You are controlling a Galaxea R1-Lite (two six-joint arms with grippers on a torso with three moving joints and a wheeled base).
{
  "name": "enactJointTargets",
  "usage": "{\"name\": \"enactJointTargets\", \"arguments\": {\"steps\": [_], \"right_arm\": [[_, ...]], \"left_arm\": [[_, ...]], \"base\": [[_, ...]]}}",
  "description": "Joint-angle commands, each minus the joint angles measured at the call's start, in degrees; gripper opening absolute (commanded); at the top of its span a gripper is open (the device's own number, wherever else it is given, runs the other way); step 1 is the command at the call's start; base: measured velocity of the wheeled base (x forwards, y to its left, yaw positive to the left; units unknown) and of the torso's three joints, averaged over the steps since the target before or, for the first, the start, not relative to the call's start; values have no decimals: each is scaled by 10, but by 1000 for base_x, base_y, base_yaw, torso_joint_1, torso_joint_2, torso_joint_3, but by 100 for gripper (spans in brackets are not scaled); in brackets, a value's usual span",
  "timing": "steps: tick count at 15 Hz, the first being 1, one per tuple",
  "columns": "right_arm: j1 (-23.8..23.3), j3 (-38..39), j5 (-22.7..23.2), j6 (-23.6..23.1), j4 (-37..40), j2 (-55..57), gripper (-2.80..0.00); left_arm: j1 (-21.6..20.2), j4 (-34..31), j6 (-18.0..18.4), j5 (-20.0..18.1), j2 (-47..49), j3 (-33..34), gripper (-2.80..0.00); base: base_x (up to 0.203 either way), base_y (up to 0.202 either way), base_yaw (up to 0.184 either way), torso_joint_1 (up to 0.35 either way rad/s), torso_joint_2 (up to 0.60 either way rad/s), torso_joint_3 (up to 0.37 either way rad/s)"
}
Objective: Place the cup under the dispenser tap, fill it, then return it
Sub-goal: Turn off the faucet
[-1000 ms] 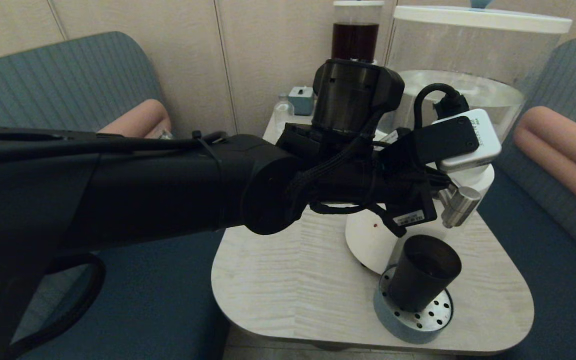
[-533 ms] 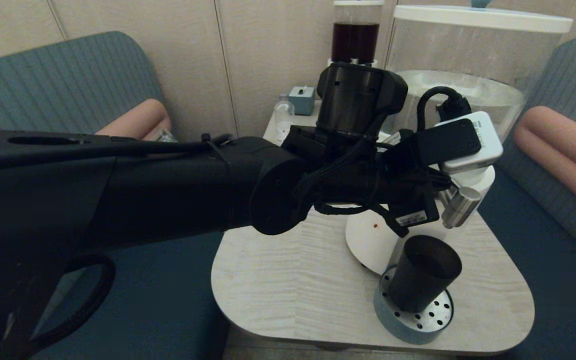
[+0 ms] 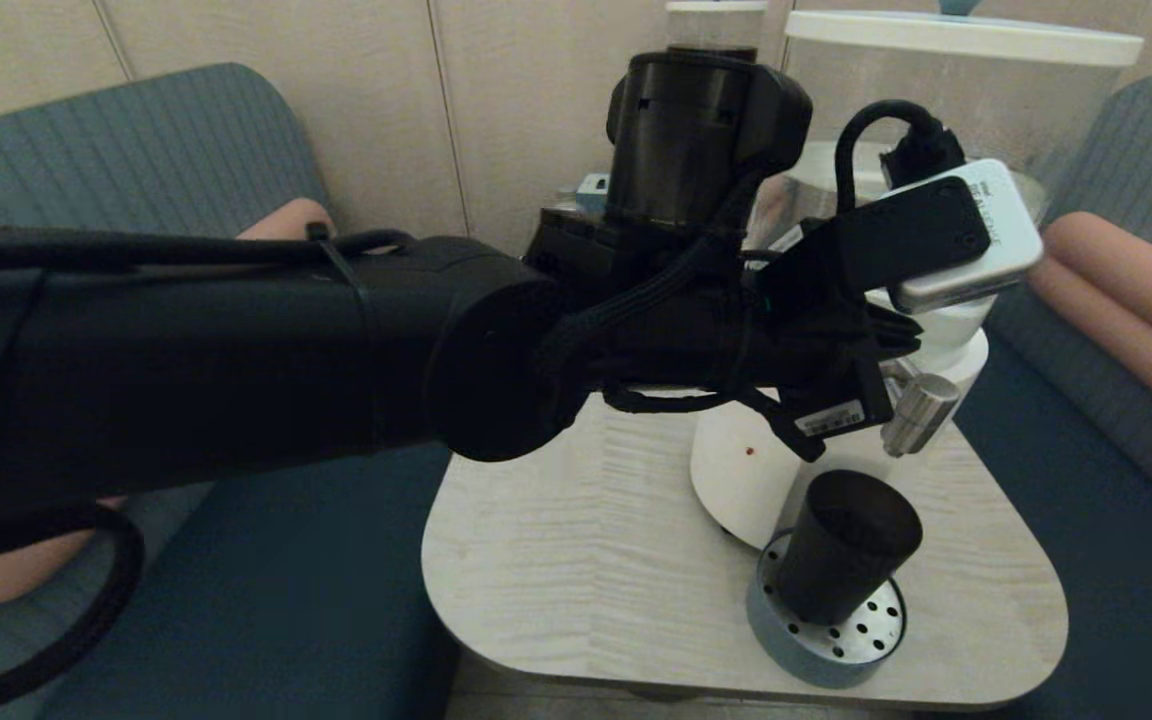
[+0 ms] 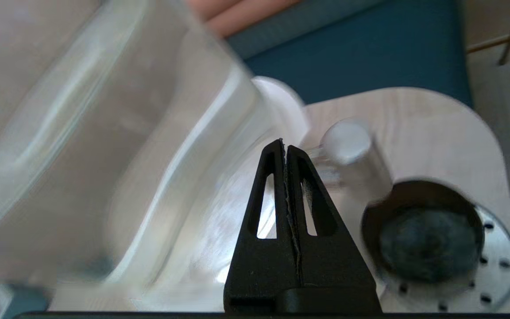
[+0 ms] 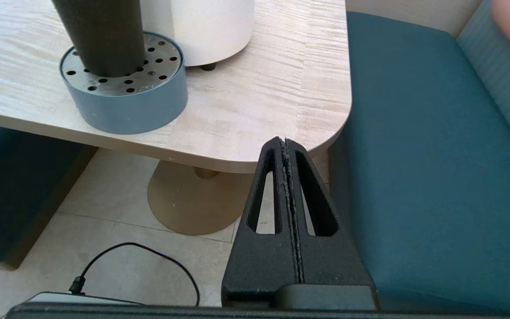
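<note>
Overhead, the left arm [image 3: 236, 350] has risen since a second ago, its wrist now hiding the dark dispenser behind. The cup [image 3: 841, 548] stays upright on the drip tray [image 3: 816, 645] under the tap [image 3: 919, 413], near the table [image 3: 586, 560] front edge, with bare tabletop to its left. At the left wrist, the left gripper [image 4: 285, 146] is pinched together beside the tap [image 4: 352, 150], above the cup [image 4: 423, 230]. At the right wrist, the right gripper [image 5: 284, 144] is pressed together, empty, low off the table [image 5: 281, 88] corner.
</note>
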State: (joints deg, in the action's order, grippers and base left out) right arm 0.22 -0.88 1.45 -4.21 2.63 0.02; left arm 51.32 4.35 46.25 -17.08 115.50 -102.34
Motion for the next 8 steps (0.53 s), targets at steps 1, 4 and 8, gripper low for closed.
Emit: {"name": "enactJointTargets", "arguments": {"steps": [1,4,8], "right_arm": [[0,0,0,0,0,-2,-280],[0,0,0,0,0,-2,-280],[0,0,0,0,0,-2,-280]], "left_arm": [[-1,-3,2,1,-52,25,-280],[-2,-6,-18,26,-131,89,-280],[-3,-10,-172,42,-263,214,-280]], "base": [[0,0,0,0,0,0],[0,0,0,0,0,0],[0,0,0,0,0,0]]}}
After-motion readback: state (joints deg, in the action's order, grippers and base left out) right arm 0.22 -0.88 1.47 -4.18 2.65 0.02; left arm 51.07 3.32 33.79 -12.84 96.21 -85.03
